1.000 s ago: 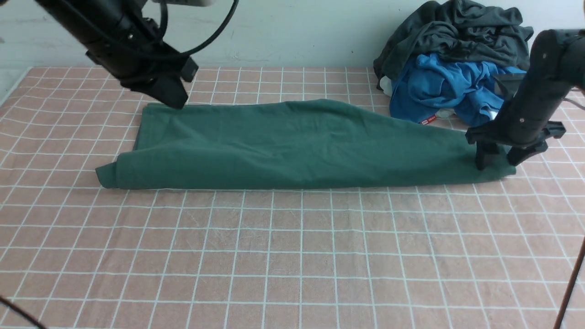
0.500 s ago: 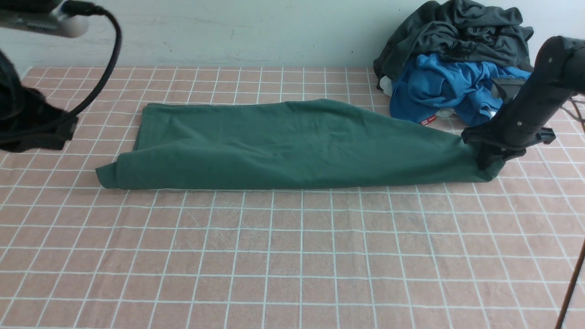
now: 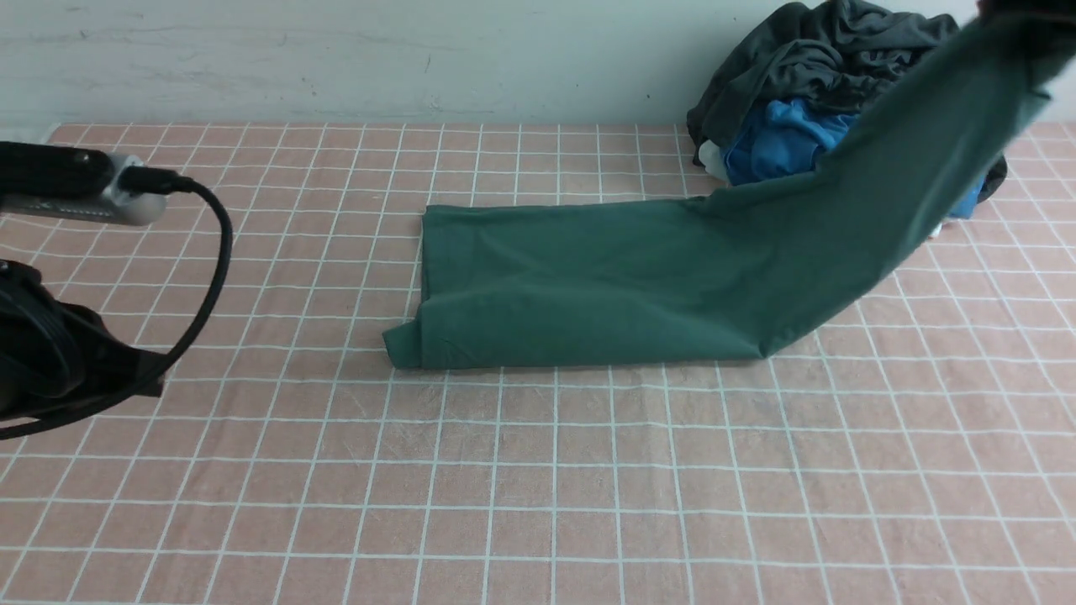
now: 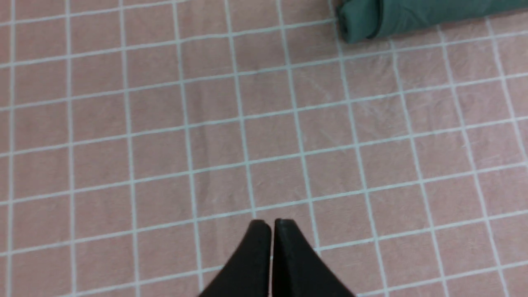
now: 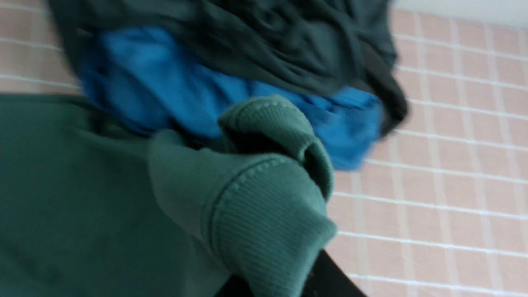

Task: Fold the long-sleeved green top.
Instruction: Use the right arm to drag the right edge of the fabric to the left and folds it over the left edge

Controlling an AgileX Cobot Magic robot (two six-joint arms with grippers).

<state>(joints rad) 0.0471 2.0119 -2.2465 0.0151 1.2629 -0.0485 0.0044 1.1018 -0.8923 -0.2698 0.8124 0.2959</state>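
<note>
The green long-sleeved top [image 3: 605, 286] lies folded lengthwise across the middle of the checked cloth. Its right end rises steeply to the top right corner [image 3: 950, 109]. My right gripper [image 5: 284, 284] is shut on that end; ribbed green hem [image 5: 264, 214] bunches over its jaws. In the front view this gripper is almost out of frame. My left gripper [image 4: 270, 222] is shut and empty, hovering over bare cloth well to the left of the top, whose rolled left corner [image 4: 363, 22] shows in the left wrist view. The left arm [image 3: 50, 361] sits at the left edge.
A pile of clothes stands at the back right: a dark charcoal garment [image 3: 824, 50] over a bright blue one [image 3: 773, 143], just behind the lifted end. Both also show in the right wrist view, blue [image 5: 165, 82] and charcoal [image 5: 288, 41]. Pink checked cloth [image 3: 538, 487] covers the table.
My right gripper has lifted the top's right end almost straight up, dragging the whole top to the right. My left arm has pulled away from the top to the left edge.
</note>
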